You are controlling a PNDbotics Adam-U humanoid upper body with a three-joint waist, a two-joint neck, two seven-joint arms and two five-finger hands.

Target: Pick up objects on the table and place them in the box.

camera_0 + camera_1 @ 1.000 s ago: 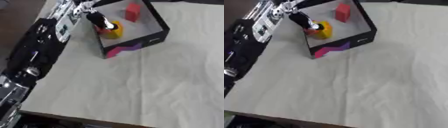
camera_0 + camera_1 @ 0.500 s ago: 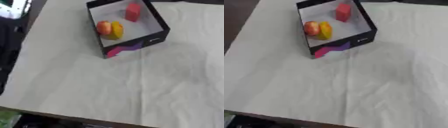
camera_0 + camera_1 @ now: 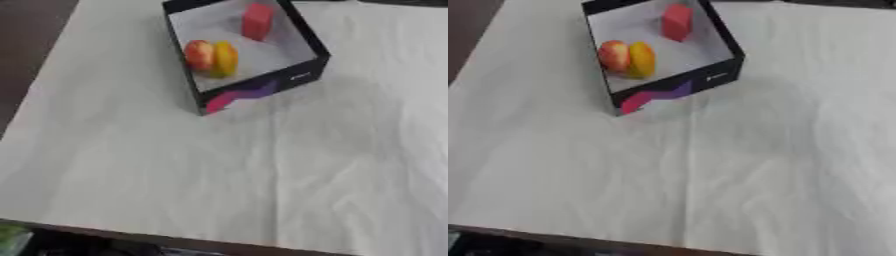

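Note:
A black box (image 3: 302,77) with a white floor and a pink and purple mark on its front wall stands at the far middle of the table. Inside it lie a red and orange round fruit (image 3: 199,54), a yellow fruit (image 3: 225,58) touching it on its right, and a red block (image 3: 257,21) upright near the far wall. Neither of my hands shows in either view.
A white cloth (image 3: 262,170) covers the table, creased in places. The table's left edge (image 3: 39,80) runs beside a dark floor, and the front edge (image 3: 175,239) crosses the bottom of the view.
My left arm and hand, which hung over the box's left side a second ago, have drawn back out of view. The fruits lie in the box. The camera has shifted slightly.

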